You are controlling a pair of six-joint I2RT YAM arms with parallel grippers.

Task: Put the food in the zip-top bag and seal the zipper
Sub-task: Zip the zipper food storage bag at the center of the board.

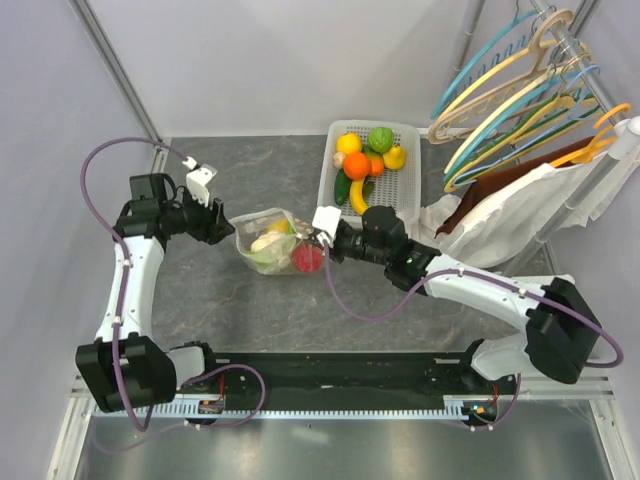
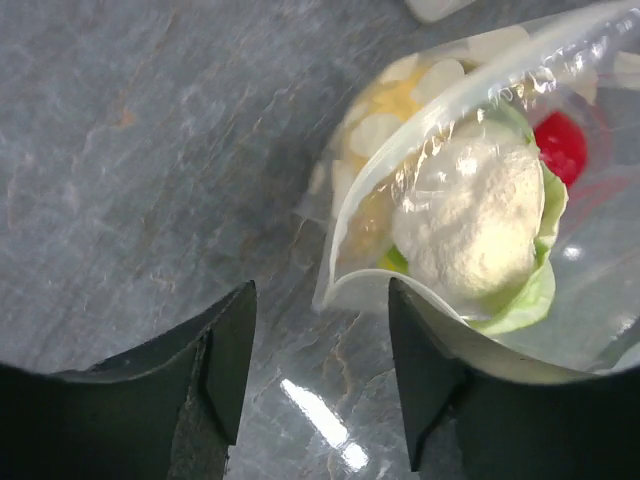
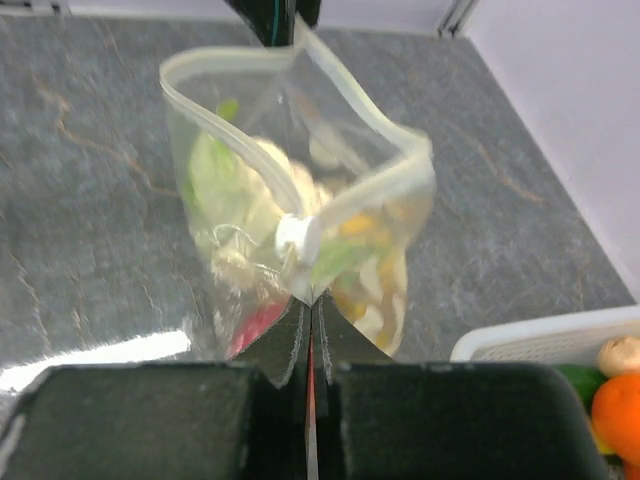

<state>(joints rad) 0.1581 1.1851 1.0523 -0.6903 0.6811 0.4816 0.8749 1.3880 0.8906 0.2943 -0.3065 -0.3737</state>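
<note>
From above, the zip-top bag [image 1: 270, 245] hangs from the right gripper between your two arms, already holding some food. More fruit [image 1: 356, 165] sits in the white basket [image 1: 413, 175] beyond it. The left gripper [image 1: 222, 222] is at the bag's left end and the right gripper [image 1: 322, 238] at its right end.

Your left wrist view shows the jaws standing apart and gripping nothing. The bag's rim [image 2: 345, 290] curls between the fingers, close to the right-hand one [image 2: 425, 370]. A pale cauliflower piece [image 2: 480, 220] and a red piece [image 2: 560, 145] lie just inside.

Your right wrist view shows the jaws pinched shut on the bag's end, just below the white slider tab [image 3: 297, 238]. The zipper [image 3: 215, 115] gapes in a wide loop.

With only one end held, a pull from the right would likely drag the whole bag rather than run the slider. With the mouth this wide, a tilt could let the cauliflower roll out.
</note>
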